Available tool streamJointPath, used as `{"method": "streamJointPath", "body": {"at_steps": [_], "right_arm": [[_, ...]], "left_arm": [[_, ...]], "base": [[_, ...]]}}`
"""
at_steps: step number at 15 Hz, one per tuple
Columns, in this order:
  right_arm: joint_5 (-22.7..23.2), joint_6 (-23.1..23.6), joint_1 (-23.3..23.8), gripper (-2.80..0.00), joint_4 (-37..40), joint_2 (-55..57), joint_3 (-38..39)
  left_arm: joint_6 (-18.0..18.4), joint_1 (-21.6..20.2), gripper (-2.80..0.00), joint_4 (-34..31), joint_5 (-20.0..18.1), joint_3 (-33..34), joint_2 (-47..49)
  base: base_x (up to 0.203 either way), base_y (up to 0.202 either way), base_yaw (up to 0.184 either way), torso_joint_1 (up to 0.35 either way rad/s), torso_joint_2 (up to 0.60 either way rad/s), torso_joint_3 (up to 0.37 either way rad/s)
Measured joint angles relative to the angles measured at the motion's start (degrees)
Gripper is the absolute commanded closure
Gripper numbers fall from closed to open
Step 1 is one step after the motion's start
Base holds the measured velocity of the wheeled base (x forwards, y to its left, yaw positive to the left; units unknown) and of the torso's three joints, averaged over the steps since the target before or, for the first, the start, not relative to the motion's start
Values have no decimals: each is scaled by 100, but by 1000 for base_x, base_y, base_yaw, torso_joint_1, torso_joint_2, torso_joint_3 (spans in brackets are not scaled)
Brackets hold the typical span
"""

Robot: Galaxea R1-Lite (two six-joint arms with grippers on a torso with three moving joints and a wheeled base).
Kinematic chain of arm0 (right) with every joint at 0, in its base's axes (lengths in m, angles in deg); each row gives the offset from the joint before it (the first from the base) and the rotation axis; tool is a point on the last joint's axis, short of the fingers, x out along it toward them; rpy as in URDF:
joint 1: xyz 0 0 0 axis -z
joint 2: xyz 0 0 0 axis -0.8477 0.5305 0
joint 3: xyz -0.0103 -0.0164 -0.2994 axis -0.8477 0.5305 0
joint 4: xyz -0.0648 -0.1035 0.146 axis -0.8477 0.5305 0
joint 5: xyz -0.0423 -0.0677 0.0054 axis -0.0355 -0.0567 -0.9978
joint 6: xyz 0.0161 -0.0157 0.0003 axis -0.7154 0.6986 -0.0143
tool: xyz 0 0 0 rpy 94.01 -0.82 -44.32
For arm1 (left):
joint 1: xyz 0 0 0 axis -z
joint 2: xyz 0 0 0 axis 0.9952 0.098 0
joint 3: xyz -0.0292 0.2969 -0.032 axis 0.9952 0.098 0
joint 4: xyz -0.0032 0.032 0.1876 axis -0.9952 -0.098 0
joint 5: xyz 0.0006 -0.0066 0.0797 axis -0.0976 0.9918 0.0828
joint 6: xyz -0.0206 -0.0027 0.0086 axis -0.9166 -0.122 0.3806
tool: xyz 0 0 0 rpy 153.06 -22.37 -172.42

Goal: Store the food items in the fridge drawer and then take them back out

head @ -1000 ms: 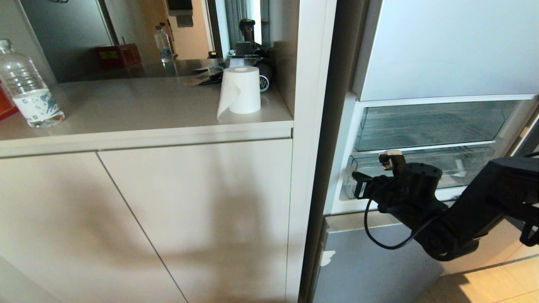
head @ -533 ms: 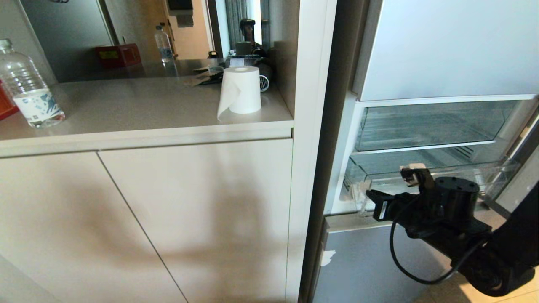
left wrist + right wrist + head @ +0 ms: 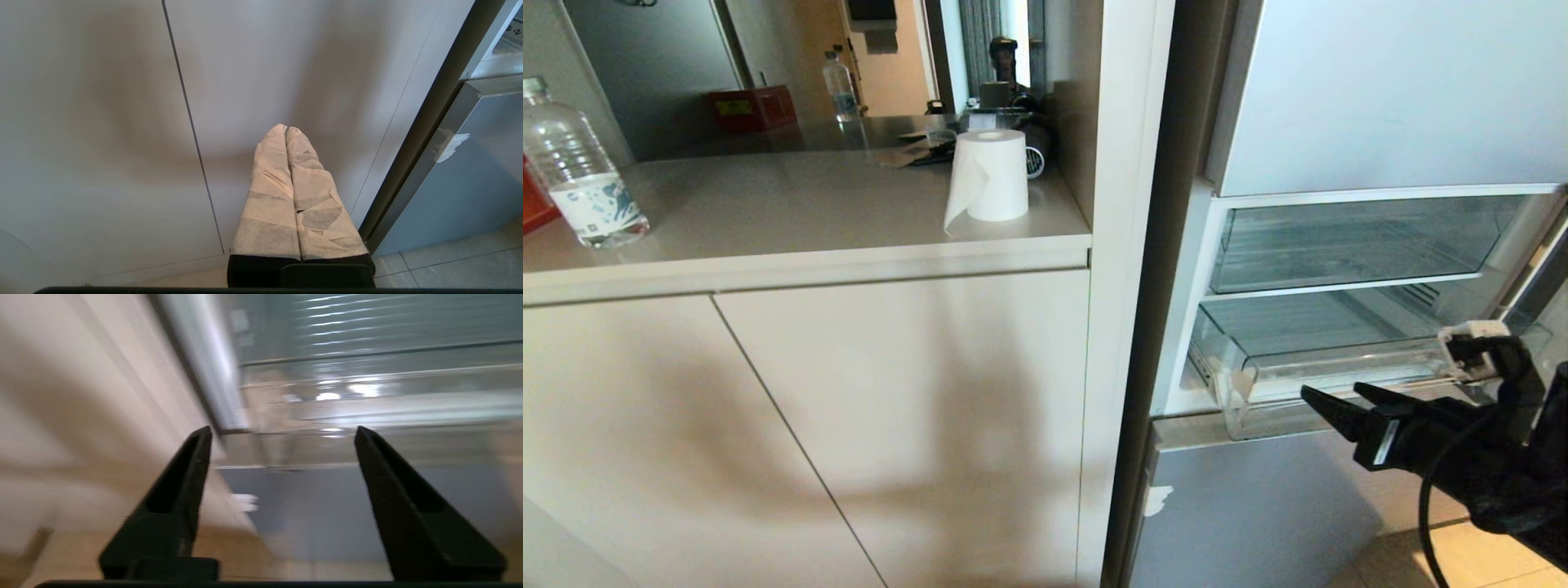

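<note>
A: State the right gripper (image 3: 1331,398) condition.
B: Fingers (image 3: 186,486) spread wide, nothing held. The fridge drawer (image 3: 1339,380) stands pulled out just beyond the fingertips, not touched.
A: Left gripper (image 3: 287,130)?
B: Wrapped fingers pressed together, empty, facing the cabinet door (image 3: 102,122). No food items visible in the drawer.

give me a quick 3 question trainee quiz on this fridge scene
1. True or false: the right gripper grips the fridge drawer.
2. Which stands on the counter? A) paper roll B) kettle C) bowl
3. Fill in: the left gripper is ____.

Key: 1 false, it is open and clear of the pulled-out drawer. 2 A. 3 shut, pointing at the cabinet door.
</note>
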Motion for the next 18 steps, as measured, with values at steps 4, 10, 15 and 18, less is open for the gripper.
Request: {"method": "streamJointPath", "body": {"at_steps": [4, 10, 15, 18], "right_arm": [[-328, 138, 493, -280, 2505, -466, -1527], [-945, 961, 709, -280, 4095, 860, -3422], [-956, 1169, 722, -280, 4146, 1720, -4328], [-995, 1376, 722, -280, 4622, 2060, -4802]], "left_arm": [[0, 0, 0, 0, 0, 0, 0], [0, 0, 0, 0, -2, 0, 0], [0, 0, 0, 0, 0, 0, 0], [0, 0, 0, 0, 0, 0, 0]], "base": [[0, 0, 0, 0, 0, 0], [0, 0, 0, 0, 0, 0], [0, 0, 0, 0, 0, 0], [0, 0, 0, 0, 0, 0]]}}
